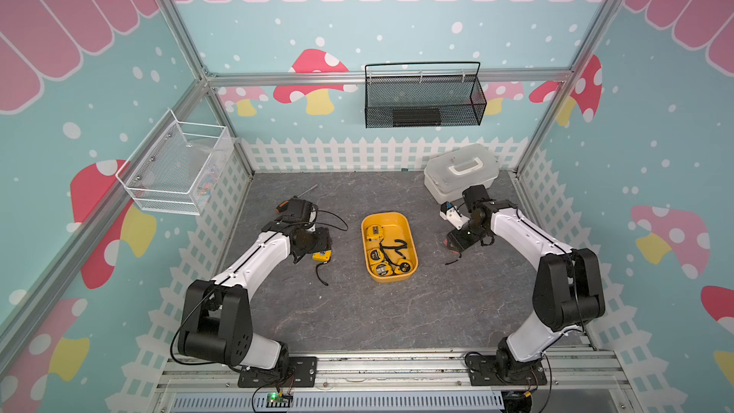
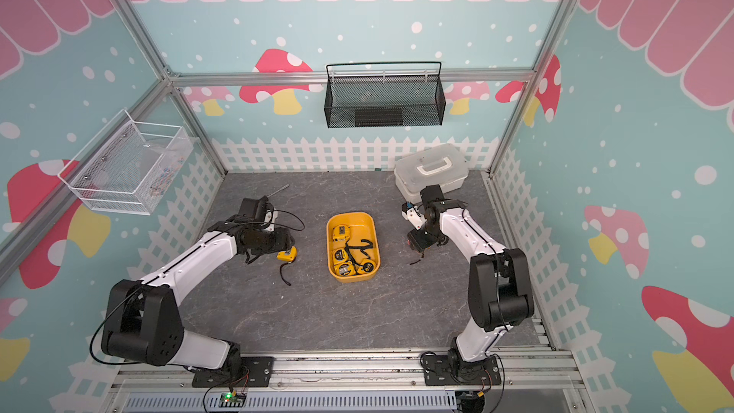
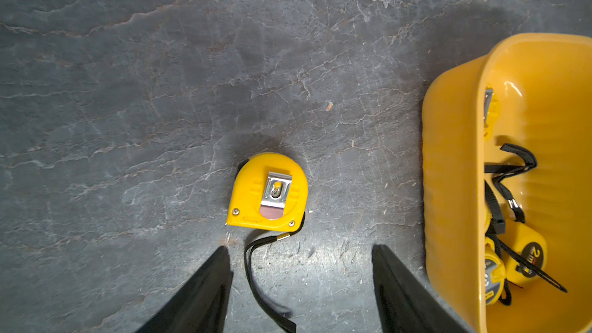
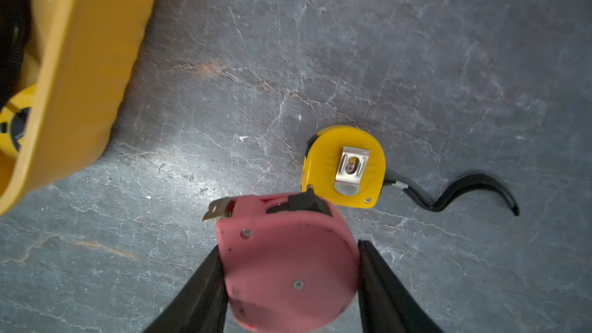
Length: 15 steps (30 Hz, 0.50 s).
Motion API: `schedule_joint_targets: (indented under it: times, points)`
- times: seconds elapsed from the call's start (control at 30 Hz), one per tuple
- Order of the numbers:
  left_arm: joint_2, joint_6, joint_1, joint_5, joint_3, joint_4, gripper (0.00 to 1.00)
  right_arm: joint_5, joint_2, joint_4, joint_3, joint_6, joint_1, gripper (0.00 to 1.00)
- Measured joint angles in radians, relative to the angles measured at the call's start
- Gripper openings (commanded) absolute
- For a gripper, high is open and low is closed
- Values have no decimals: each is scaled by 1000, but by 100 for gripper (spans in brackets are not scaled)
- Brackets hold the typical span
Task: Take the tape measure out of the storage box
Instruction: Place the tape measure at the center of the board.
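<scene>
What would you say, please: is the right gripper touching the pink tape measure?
Touching. The right wrist view shows the right gripper clamping the pink tape measure, a finger on each side.

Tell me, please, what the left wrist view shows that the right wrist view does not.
Left wrist only: the open, empty left gripper and a yellow tape measure lying clip-up, its black strap trailing toward it. Right wrist only: the right gripper shut on a pink tape measure, with a second yellow tape measure lying past it. Both: the storage box, tape measures inside, on the grey table.
</scene>
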Motion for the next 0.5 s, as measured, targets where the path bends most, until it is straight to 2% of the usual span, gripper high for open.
schedule_joint_targets:
  times: [0.23, 0.5]
  points:
    - [0, 1, 0, 21, 0, 1, 71, 55, -2, 41, -99, 76, -56, 49]
    - [1, 4, 0, 31, 0, 1, 71, 114, -1, 62, -122, 122, -109, 49]
